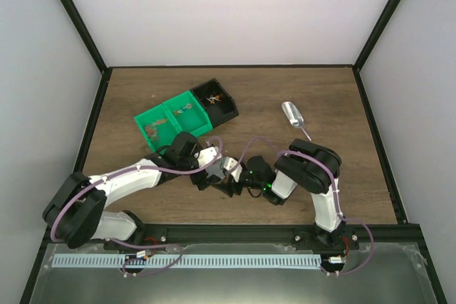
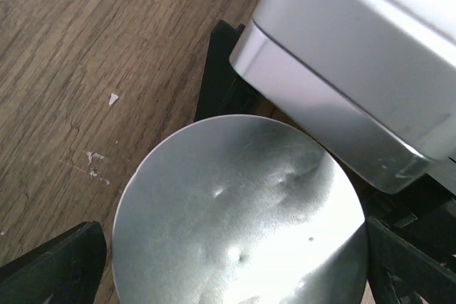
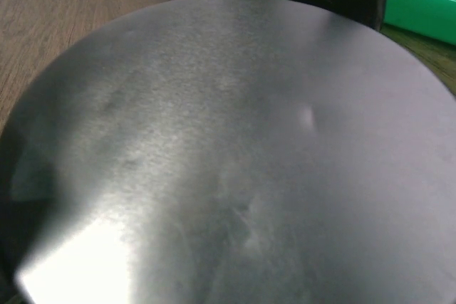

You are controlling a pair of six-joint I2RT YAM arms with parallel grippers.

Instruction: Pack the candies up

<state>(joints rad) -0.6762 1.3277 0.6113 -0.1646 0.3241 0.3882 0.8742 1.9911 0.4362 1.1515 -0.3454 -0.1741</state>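
Your left gripper [image 2: 231,261] stands wide either side of the round lid [image 2: 239,211]. The right gripper [image 1: 236,176] meets it (grip not discernible), so confirm its hold before withdrawing. The candies [image 1: 211,97] lie beyond, in the green bin [image 1: 164,105] and black bin [image 1: 226,109]

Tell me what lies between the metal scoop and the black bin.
Nothing: the top view shows only bare wooden table between the scoop and the black bin.
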